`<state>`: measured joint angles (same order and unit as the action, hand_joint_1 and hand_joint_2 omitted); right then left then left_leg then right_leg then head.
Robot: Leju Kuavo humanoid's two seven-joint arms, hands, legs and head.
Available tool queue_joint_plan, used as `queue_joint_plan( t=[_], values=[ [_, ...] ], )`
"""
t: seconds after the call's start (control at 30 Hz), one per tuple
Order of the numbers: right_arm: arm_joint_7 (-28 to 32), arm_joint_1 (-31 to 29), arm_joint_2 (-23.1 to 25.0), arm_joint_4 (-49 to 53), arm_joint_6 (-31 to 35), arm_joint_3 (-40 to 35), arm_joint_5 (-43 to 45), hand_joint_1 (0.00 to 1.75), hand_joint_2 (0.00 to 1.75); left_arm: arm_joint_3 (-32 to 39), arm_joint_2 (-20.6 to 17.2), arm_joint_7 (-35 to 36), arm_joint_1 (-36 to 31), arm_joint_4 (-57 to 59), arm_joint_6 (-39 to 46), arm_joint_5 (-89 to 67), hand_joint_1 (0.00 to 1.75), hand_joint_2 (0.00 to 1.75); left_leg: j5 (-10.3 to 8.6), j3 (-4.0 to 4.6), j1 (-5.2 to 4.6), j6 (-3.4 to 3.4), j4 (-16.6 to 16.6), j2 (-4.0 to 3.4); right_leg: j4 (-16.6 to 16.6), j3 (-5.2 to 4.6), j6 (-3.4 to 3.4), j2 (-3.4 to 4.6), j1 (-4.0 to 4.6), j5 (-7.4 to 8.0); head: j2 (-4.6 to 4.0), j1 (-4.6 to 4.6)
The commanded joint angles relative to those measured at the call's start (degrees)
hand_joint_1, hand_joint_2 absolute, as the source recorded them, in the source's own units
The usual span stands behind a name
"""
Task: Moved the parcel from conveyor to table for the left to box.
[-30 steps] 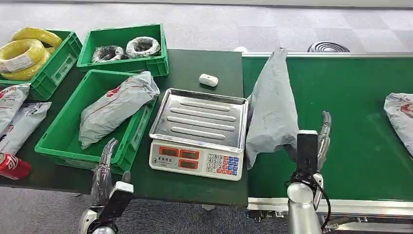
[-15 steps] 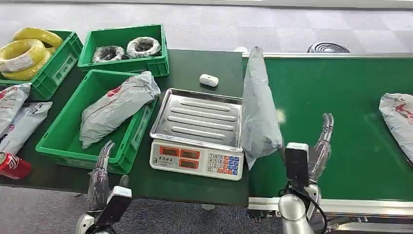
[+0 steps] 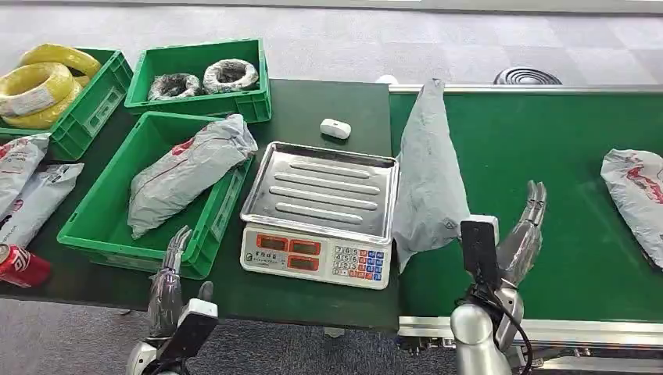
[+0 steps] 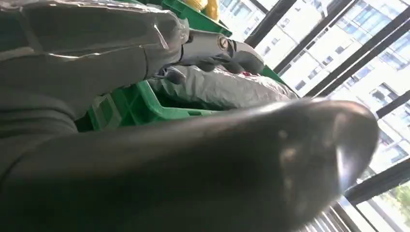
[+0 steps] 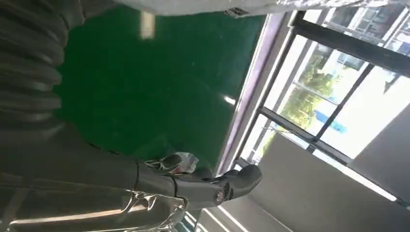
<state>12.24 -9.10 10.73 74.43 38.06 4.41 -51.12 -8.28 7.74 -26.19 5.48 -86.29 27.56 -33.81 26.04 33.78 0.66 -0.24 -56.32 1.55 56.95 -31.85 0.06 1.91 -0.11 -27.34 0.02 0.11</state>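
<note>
Conveyor [image 3: 547,156]: a wide green belt on my right, butting against the dark table [image 3: 313,109].
Parcel [image 3: 428,176]: a grey bag standing upright at the belt's left edge, leaning on the scale [image 3: 317,215]; nothing grips it.
Green crate [image 3: 94,226]: just left of the scale, holding another grey bag.
Second grey bag [image 3: 633,195]: lying far right on the belt.
My right hand [image 3: 522,234]: beside the parcel, fingers straight and apart, empty.
My left hand [image 3: 168,277]: at the crate's near wall, fingers released, holding nothing.
</note>
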Motion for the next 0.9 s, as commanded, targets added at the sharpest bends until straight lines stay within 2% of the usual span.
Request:
queue_joint_plan(
  t=[0.03,0.17,0.23,0.3,0.67,0.7,0.77,0.9],
  values=[
    [-3.5,-5.4,0.0,-15.8,-2.6,0.7,-3.4,0.0,1.75,-4.1,0.3,0.9,-0.1,4.5,0.2,-0.6,0.0,0.0,-0.01,-0.15,-0.02,0.0,0.1,-0.15,-0.1,0.14,0.03,-0.03,0.0,0.04,0.0,-0.02],
    [-3.5,-5.7,1.0,-16.3,-2.9,-0.7,-3.5,0.0,1.75,-4.8,0.5,0.8,-0.5,5.0,0.5,-0.7,0.0,0.0,0.01,-0.22,-0.05,-0.01,0.2,-0.17,-0.1,0.19,0.03,-0.1,-0.02,0.01,0.0,-0.02],
    [-4.9,-6.2,1.2,-16.2,-4.0,-0.8,-3.6,0.0,1.75,-4.9,0.5,0.8,-1.0,5.3,0.6,-0.7,0.0,0.0,0.02,-0.11,-0.04,0.0,0.1,-0.12,0.0,0.08,0.02,-0.04,-0.03,0.0,0.0,-0.02],
    [-9.0,-6.9,1.2,-17.3,-5.9,-0.5,-5.6,0.0,1.75,-5.0,0.5,1.2,-1.1,5.4,0.9,-1.1,0.0,0.0,0.02,-0.12,-0.04,0.0,0.1,-0.13,0.0,0.08,0.03,-0.04,-0.03,0.01,0.0,-0.04],
    [-10.0,-7.4,1.1,-18.7,-6.7,0.0,-6.1,0.0,1.75,-5.1,0.7,1.7,-1.3,5.3,0.7,-1.5,0.0,0.0,0.0,-0.08,-0.04,0.0,0.1,-0.08,0.0,0.07,0.02,-0.07,-0.02,0.0,0.0,-0.02],
    [-9.5,-7.5,1.0,-18.6,-6.5,0.2,-5.5,0.0,1.75,-5.1,0.9,1.8,-1.5,5.3,0.4,-1.7,0.0,0.0,0.0,-0.14,-0.05,0.0,0.1,-0.13,-0.1,0.13,0.03,-0.12,-0.02,0.0,0.0,-0.02],
    [-5.3,-6.7,1.2,-17.4,-7.5,1.5,0.9,0.0,1.75,-5.3,1.2,2.1,-1.9,5.4,-0.1,-2.2,0.0,0.0,0.0,-0.12,-0.05,0.0,0.1,-0.09,-0.1,0.11,0.03,-0.15,-0.03,-0.01,0.0,-0.02],
    [-7.3,-5.6,0.8,-17.4,-6.6,2.1,-1.3,0.0,1.75,-5.3,1.5,2.8,-1.7,4.7,-0.4,-2.9,0.0,0.0,-0.01,-0.12,-0.04,0.0,0.1,0.01,-0.1,0.12,0.03,-0.23,-0.02,-0.02,0.0,-0.04]
  ],
)
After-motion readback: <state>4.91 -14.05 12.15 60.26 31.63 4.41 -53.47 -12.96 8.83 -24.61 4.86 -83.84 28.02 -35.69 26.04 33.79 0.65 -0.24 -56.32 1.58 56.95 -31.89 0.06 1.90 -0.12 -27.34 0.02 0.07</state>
